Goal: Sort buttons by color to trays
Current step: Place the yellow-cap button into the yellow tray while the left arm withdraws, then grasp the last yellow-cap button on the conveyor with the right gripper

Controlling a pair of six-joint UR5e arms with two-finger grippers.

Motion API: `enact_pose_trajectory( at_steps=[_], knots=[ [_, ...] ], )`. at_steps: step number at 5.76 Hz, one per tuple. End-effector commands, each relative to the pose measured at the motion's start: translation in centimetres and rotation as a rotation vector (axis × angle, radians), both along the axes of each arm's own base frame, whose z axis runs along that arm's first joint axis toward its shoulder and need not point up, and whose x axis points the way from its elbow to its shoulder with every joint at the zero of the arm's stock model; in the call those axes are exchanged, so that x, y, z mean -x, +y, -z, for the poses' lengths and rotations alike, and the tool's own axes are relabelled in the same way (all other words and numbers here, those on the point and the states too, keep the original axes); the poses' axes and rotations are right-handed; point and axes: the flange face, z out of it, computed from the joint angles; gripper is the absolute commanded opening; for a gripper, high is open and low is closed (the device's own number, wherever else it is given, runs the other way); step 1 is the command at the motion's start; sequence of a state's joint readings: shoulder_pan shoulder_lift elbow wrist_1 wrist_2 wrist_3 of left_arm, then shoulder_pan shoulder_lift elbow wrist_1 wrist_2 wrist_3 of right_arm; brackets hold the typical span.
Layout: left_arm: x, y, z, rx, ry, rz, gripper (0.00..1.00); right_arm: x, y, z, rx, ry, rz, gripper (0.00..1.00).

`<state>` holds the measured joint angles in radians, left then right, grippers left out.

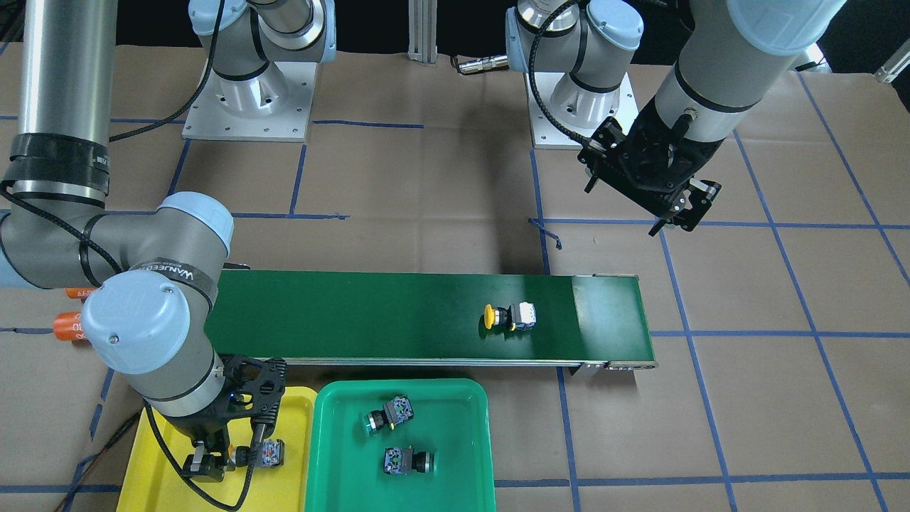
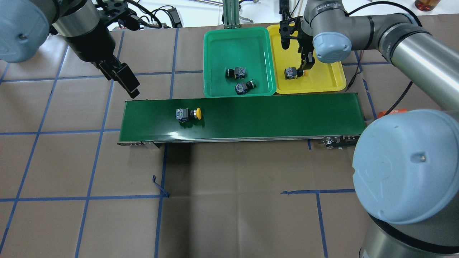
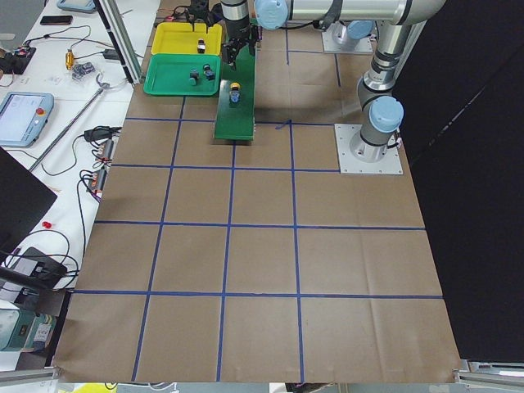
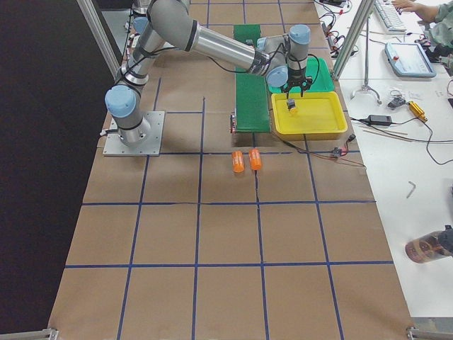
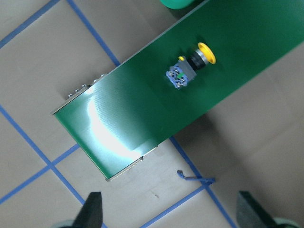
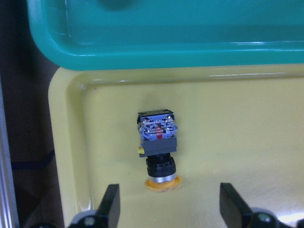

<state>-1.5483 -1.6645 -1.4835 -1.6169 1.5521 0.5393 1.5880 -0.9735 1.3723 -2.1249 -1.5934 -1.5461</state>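
Right gripper (image 6: 171, 209) fingers spread, holding nothing, over yellow tray (image 6: 247, 142) at counter's far edge, robot's right. Yellow-capped button (image 6: 157, 142) lies in it on its side, fingers clear of it. Green-capped buttons (image 2: 235, 73) (image 2: 245, 86) lie in green tray (image 2: 215, 53), which touches the yellow one. Second yellow button (image 2: 188, 114) on conveyor belt (image 2: 269, 114), mid-counter. Left gripper (image 5: 172, 211) spread, empty, near belt's left end.

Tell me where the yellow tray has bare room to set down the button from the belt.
The yellow tray is bare in the half away from the green tray and along its rim far from the belt. The crowded corner is near the belt and the green tray: one yellow button lies there, with the open right gripper over it.
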Motion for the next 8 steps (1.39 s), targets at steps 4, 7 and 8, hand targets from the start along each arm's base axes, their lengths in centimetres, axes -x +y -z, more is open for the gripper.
enact_pose_trajectory(
  at_steps=[4,7,8],
  knots=[
    [0.4,0.3,-2.8,0.078,0.01,-0.432,0.98,-10.6,14.1,-5.4,-0.235,0.006,0.068,1.0],
    [0.2,0.5,-2.7,0.076,0.014,-0.434,0.98,-18.8,15.6,-2.7,-0.125,-0.059,0.13,1.0],
    [0.2,0.4,-2.7,0.076,0.014,-0.434,0.98,-21.1,16.1,-1.9,-0.102,-0.091,0.114,1.0]
  ],
)
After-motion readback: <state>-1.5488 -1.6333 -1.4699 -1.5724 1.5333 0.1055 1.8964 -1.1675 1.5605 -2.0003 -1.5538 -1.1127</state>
